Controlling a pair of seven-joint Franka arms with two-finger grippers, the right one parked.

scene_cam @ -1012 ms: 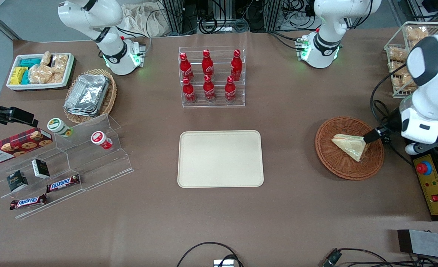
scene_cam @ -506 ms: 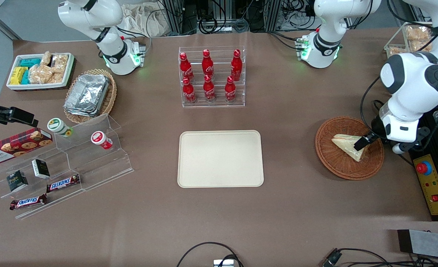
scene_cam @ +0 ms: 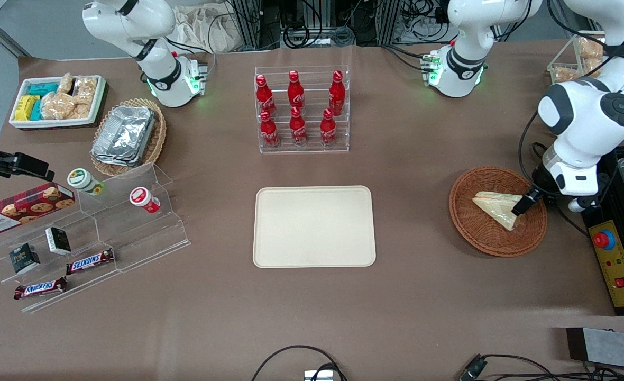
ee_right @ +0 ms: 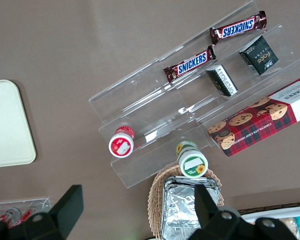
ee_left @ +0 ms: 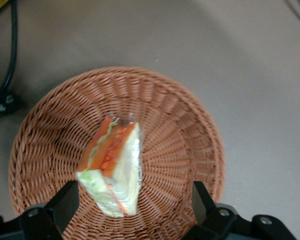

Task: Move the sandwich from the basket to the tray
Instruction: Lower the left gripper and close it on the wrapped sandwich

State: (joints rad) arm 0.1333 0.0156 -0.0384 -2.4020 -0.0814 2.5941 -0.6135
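brown table (scene_cam: 423, 296), sandwich (ee_left: 112, 167) in basket (ee_left: 185, 135), claw (ee_left: 135, 200) spread wide above it, sandwich btwn fingers (ee_left: 65, 202)

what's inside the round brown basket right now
Only the wrapped sandwich, lying on the weave of the basket. The open pincer hovers above it. The weave directly under the sandwich is covered.

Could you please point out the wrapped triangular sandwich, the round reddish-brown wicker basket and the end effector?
Wrapped triangular sandwich (ee_left: 112, 170), left wrist view, orange-filled edge.
Round reddish-brown wicker basket (scene_cam: 473, 233), front view, bare woven wall.
End effector (ee_left: 135, 202), left wrist view, midway between fingertips.
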